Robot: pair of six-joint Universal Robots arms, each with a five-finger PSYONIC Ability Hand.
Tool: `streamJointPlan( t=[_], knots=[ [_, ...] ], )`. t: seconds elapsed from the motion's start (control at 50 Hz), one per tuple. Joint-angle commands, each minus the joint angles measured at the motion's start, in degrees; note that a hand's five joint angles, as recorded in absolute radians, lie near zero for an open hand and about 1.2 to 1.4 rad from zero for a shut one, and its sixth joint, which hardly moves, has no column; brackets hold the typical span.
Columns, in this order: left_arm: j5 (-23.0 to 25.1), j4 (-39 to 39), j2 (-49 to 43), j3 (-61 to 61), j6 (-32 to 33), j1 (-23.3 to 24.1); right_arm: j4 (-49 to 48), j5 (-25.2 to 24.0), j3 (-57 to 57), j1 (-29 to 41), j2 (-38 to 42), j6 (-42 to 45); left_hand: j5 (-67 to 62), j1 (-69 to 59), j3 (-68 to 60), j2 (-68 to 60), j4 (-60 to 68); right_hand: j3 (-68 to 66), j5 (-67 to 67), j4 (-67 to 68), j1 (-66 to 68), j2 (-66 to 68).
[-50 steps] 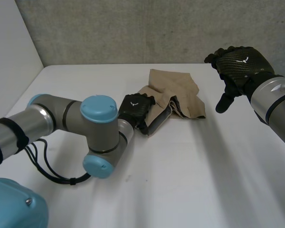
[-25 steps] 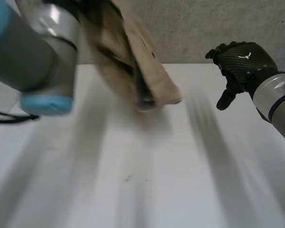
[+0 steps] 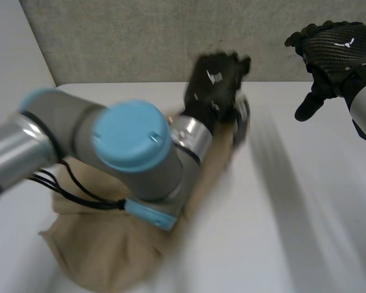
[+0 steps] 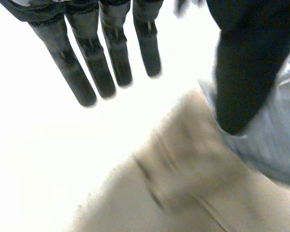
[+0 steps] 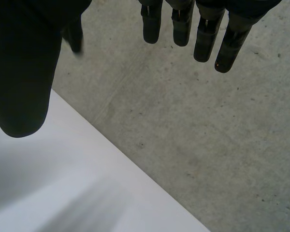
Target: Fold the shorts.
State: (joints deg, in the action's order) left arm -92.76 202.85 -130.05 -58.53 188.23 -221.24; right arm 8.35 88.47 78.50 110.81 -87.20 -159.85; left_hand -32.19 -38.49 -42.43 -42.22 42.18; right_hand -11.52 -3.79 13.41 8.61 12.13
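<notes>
Apparently unheld, shorts (image 4: 183, 183) beyond left hand (image 3: 216, 82), fingers (image 4: 117, 53) straight.

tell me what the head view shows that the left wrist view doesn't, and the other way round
Head view adds: the right hand, open and raised by the grey wall, and the left arm above the shorts. Left wrist view adds: the left hand with straight fingers apart from its thumb, grey lining beside it. Both share: left hand, tan shorts, white table.

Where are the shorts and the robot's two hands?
Shorts (image 3: 104, 256): head view, on the tan cloth.
Left hand (image 3: 215, 82): head view, on its back.
Right hand (image 3: 338, 49): head view, on its back.
</notes>
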Motion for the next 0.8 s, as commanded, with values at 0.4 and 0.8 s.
streamJointPlan(
  t=[0.4, 0.8],
  knots=[
    [2.1, -3.9, 20.9, -23.1, 0.0, -11.0, 8.6, -8.2, 5.1, 1.1, 0.3, 5.1, 21.9, 18.2, 22.1, 21.9, -21.9, 1.5, 3.8, -3.4, 1.4, -2.1],
    [-1.9, -21.7, 40.7, -49.3, -0.6, -25.6, -0.2, -16.8, 31.8, 10.1, -1.8, 1.4, 15.0, 11.3, 15.2, 15.0, -15.0, -1.4, 0.8, -0.5, 4.3, 0.8]
  ],
)
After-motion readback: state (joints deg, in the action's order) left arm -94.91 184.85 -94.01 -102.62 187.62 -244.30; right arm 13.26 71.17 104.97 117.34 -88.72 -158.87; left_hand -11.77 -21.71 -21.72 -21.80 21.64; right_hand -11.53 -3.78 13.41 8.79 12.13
